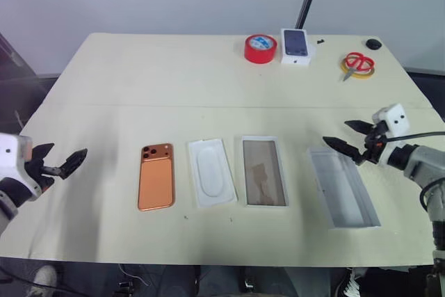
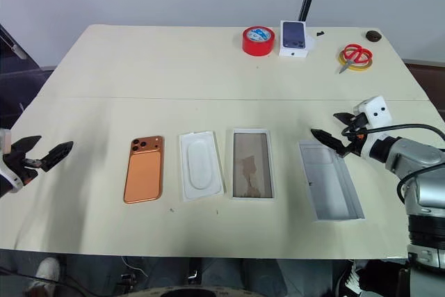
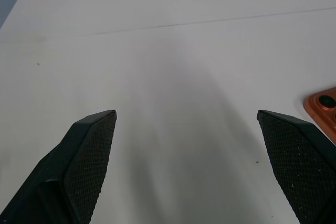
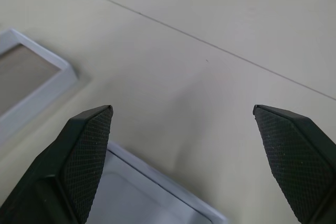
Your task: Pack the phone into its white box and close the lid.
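Matte cream table [image 1: 208, 81] carries four flat things in a row near its front edge. Furthest toward the robot's left lies the phone [image 1: 156, 176], a slim orange-copper slab with rounded corners and a smooth satin back, its wide camera bump, with dark round lenses, spanning the far end. Just beside it sits a thin white insert [image 1: 211, 172] with a moulded oval recess. Next comes the white box [image 1: 264, 172], a shallow rectangular cardboard tray with low walls and a brownish, slightly mottled floor. Well apart, toward the right, lies the lid [image 1: 344, 187], a white cardboard cover with taller walls, hollow side up and slightly angled.

At the table's far edge stand a glossy red tape roll [image 1: 260, 48], a small white box [image 1: 295, 46] printed with a dark phone picture, and red-handled scissors [image 1: 357, 65] resting on a yellow ring.

Left gripper [image 1: 61, 161] hovers off the table's left side, its black, finely knurled wedge fingers spread wide and empty. Right gripper [image 1: 353, 138] hangs above the lid's far end, fingers likewise parted wide, holding nothing
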Tool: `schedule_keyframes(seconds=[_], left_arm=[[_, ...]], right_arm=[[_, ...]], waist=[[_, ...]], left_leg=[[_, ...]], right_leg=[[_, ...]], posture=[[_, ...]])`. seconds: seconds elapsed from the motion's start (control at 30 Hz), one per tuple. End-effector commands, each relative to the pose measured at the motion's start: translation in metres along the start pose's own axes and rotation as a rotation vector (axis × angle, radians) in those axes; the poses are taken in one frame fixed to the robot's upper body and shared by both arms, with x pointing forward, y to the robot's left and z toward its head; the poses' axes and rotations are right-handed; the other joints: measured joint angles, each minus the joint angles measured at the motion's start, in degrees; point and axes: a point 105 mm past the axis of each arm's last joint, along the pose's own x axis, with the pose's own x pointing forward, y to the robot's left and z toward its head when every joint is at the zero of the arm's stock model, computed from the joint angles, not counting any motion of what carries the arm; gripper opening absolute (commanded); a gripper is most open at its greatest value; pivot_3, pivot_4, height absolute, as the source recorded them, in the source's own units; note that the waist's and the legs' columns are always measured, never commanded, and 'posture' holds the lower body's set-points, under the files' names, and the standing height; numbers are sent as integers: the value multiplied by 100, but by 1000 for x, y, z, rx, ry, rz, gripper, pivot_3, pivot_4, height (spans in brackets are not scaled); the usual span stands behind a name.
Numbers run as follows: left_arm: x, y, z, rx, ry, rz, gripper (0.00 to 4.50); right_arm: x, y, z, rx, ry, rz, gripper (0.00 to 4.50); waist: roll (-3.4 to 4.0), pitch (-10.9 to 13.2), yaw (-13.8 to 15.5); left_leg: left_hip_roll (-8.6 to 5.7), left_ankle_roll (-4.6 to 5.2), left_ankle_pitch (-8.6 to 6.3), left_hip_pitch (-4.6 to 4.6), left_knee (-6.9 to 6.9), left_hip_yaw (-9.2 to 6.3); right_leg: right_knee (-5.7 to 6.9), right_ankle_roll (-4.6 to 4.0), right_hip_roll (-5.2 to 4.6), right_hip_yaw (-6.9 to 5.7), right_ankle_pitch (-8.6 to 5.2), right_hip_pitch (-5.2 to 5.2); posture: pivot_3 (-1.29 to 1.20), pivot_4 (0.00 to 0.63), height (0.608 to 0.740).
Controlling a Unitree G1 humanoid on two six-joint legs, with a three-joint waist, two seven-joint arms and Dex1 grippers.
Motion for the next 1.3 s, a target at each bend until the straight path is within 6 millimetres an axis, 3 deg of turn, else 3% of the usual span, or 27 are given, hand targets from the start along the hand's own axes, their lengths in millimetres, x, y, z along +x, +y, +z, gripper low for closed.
schedule_keyframes(seconds=[0.03,0.2,0.33,0.57,0.83,1.03,1.3], left_arm=[[-3,0,14,30,-35,1,4500],[0,-8,14,20,-37,-23,4500],[10,-27,19,5,-53,-80,4500],[29,-113,22,-53,-27,-334,4500],[29,-200,15,-279,119,-534,4500],[25,-221,-12,-365,334,-534,4500],[34,-238,-23,-535,413,-501,4500]], right_arm=[[2,6,13,-25,-45,16,4460],[5,15,18,-37,-66,39,4460],[11,27,24,-68,-75,88,4460],[32,62,43,-178,-88,239,4460],[43,89,45,-246,-88,348,4460],[43,93,45,-259,-88,365,4460],[35,111,37,-308,-1,475,4460]], waist=[[0,0,0],[0,0,-1],[0,0,2],[0,0,-4],[-3,0,6],[-3,0,-2],[-2,-1,28]], left_leg=[[0,0,0,0,0,0],[0,0,0,0,0,0],[0,0,0,0,0,-1],[-1,0,0,0,2,-2],[-3,0,0,-2,10,-8],[-3,0,0,2,12,-16],[-9,-1,1,2,19,-17]], right_leg=[[0,0,0,0,0,0],[0,0,0,0,0,0],[0,1,0,0,1,0],[1,3,1,1,1,3],[6,5,5,0,2,6],[14,5,14,0,2,6],[15,5,12,-1,1,11]], posture=[[0,150,732],[0,150,732],[0,150,732],[0,150,732],[0,150,732],[0,150,732],[0,150,732]])
